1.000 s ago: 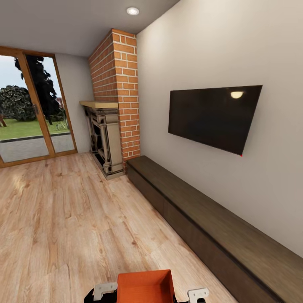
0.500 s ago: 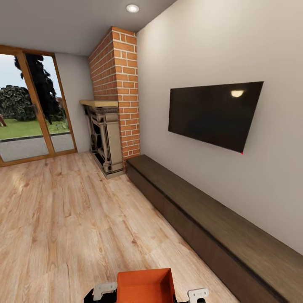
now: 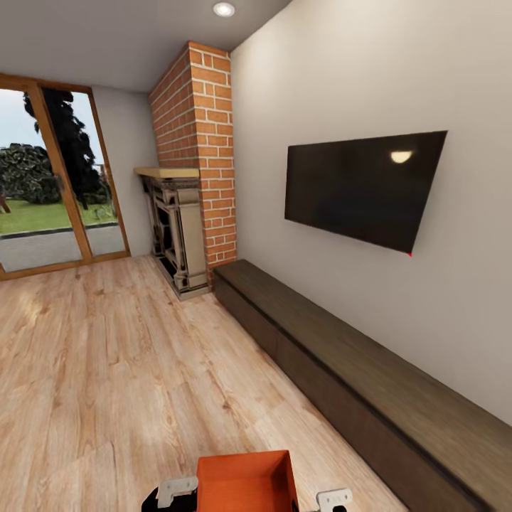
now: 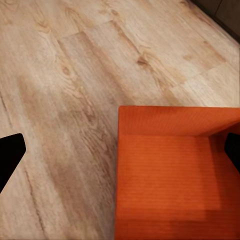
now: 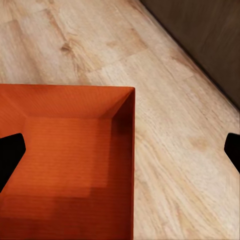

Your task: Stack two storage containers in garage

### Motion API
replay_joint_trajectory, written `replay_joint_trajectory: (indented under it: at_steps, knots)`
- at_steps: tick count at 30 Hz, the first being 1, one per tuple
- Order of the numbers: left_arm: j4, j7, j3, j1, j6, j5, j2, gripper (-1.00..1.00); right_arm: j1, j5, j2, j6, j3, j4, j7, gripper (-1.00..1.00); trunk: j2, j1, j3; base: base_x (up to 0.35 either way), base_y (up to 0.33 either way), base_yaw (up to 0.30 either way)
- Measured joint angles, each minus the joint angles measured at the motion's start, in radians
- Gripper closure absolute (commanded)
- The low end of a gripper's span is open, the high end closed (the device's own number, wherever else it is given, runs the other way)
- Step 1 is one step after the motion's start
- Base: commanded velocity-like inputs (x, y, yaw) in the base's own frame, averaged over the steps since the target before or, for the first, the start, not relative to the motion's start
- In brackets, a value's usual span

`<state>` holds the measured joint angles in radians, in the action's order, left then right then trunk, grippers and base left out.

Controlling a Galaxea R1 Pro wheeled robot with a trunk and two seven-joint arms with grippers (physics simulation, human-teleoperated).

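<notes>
While the robot faces the TV wall, this is how the living room stands:

Room ahead: a long dark low cabinet [image 3: 370,384] runs along the right-hand wall, with a black wall TV [image 3: 363,188] hung above it.
Far corner: a red brick fireplace [image 3: 195,156] rises to the ceiling, its pale ornate surround at the base; to its left, wood-framed glass doors [image 3: 50,178] look out on grass and trees.
In the way: the light wood plank floor [image 3: 121,370] lies open between the robot and the fireplace; the cabinet closes off the right side.
Storage container: one orange-red open-top box [image 3: 245,480] sits low at the near edge of the head view, between the two arms' pale brackets, with thin plain walls and nothing in it.
Left wrist view: looks down into the box [image 4: 172,175] from one side, planks beyond it; one dark fingertip [image 4: 10,155] shows outside the box wall and the other at the far edge, over the box.
Right wrist view: the box's [image 5: 67,160] other corner, and the cabinet's dark edge [image 5: 200,35] past the planks.
Left gripper: fingers spread wide; whether they press the wall I cannot tell.
Right gripper: fingertips [image 5: 10,150] wide apart too, one over the box; grip unclear.
</notes>
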<state>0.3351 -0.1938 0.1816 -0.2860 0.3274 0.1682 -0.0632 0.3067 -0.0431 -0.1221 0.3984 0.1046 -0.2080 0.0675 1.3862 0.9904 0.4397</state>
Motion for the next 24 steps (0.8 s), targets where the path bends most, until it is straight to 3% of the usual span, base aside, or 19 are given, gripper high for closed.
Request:
replay_joint_trajectory:
  at_steps: [24]
  knots:
    - [0.0,0.0,0.0,0.0,0.0,0.0,0.001,-1.0,-0.003,0.0,0.0,0.0,0.001,0.0,-0.001,-1.0,0.168,0.092,0.075,0.0,0.0,0.0]
